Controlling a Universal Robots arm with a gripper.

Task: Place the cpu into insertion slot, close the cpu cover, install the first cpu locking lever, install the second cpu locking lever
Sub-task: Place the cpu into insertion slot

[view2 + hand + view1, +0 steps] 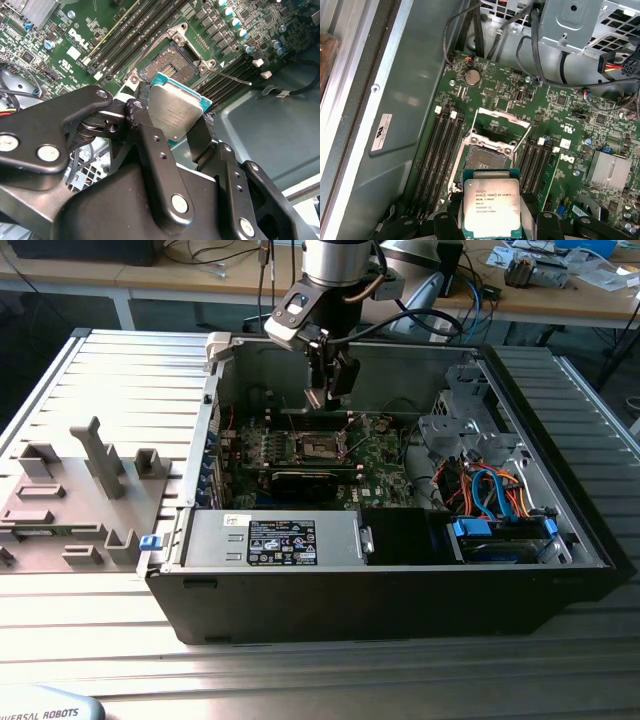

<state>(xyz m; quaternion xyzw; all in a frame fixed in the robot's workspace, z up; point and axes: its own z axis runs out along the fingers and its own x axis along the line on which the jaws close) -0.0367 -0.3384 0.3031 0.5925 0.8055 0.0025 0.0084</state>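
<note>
1. The hand [327, 390] hangs inside the open computer case [400, 600], which lies on the ribbed metal table [110, 370].
2. Its two black fingers [150, 145] are set narrow, gripping the cpu [175, 112] by opposite edges. The chip's silver-grey top shows in both wrist views.
3. The cpu is held in the air between the fingertips, clear of the green circuit board [570, 125] and not seated.
4. Below the hand, just ahead of the fingertips, lies the insertion slot [482, 162] with its dark contact field bare.
5. The cpu cover [504, 116] stands raised at the side of the slot farther from the hand.
6. A thin locking lever [520, 145] angles free beside the slot.
7. Long memory slots [442, 150] run along both sides of the slot, below the hand.
</note>
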